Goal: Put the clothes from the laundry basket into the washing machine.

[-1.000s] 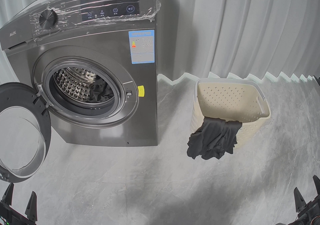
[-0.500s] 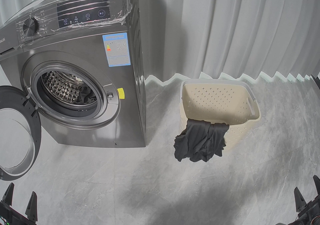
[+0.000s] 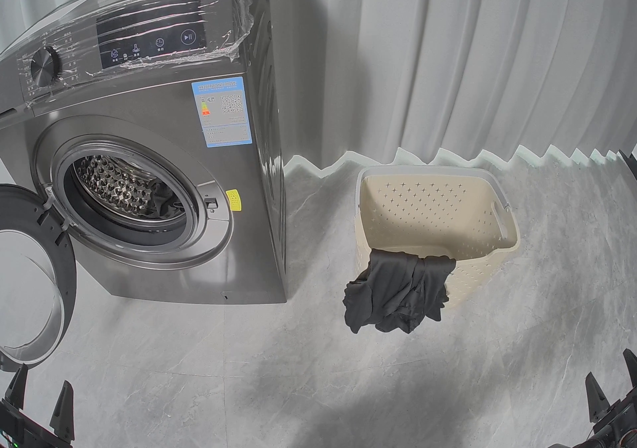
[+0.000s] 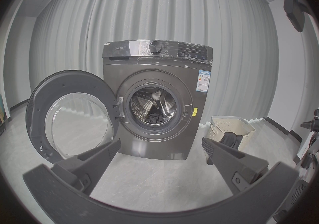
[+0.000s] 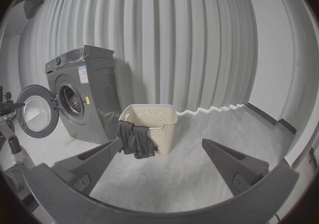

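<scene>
Head view shows the grey washing machine (image 3: 166,137) on the floor at the left, its round door (image 3: 26,277) swung wide and a dark item (image 3: 162,204) in the drum. Near it on the right, the cream laundry basket (image 3: 431,204) has dark clothes (image 3: 395,290) draped over its near rim. The left gripper (image 3: 41,379) and right gripper (image 3: 609,370) hang low, well apart from both, fingers spread.

I have the left gripper (image 3: 42,381) parked low at the near left. Its two fingers (image 4: 89,165) point forward, away from me, and are spread wide apart. I have the right gripper (image 3: 608,368) low at the near right, well apart from the left one. Its fingers (image 5: 232,165) also point forward and are spread wide. Both wrists sit roughly level, and both grippers hang free.
</scene>
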Tool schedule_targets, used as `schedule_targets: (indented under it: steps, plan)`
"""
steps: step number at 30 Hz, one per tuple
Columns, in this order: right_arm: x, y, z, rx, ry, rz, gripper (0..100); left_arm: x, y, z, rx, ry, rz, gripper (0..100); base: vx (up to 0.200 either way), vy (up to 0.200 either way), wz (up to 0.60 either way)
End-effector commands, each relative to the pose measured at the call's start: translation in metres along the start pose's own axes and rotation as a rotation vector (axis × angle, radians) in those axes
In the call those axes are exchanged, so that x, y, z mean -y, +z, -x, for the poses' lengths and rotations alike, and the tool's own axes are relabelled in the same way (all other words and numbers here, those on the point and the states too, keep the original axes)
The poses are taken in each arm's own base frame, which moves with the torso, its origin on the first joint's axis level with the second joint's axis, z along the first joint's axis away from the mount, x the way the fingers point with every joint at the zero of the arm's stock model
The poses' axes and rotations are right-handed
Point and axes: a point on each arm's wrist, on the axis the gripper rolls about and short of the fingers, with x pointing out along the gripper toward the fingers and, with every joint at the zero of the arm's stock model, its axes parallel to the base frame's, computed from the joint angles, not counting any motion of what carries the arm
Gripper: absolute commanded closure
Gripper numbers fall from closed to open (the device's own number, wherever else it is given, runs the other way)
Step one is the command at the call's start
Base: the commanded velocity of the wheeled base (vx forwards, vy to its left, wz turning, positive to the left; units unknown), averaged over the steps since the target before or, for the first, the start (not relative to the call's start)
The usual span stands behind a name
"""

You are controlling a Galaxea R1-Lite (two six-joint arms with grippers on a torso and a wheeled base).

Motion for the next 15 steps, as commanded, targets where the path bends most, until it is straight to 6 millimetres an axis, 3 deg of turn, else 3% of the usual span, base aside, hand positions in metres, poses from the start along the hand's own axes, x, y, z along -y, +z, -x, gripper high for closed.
schedule_targets:
  steps: [1, 15]
  plan:
    - [0.0, -0.0015, 0.0008, 0.011, 0.0, 0.0, 0, -0.0004, -0.0031, 0.0005, 0.005, 0.0, 0.001, 0, 0.0, -0.2, 0.0]
    - [0.0, -0.0015, 0.0008, 0.011, 0.0, 0.0, 0, -0.0003, -0.003, 0.0005, 0.006, 0.0, 0.002, 0, 0.0, -0.2, 0.0]
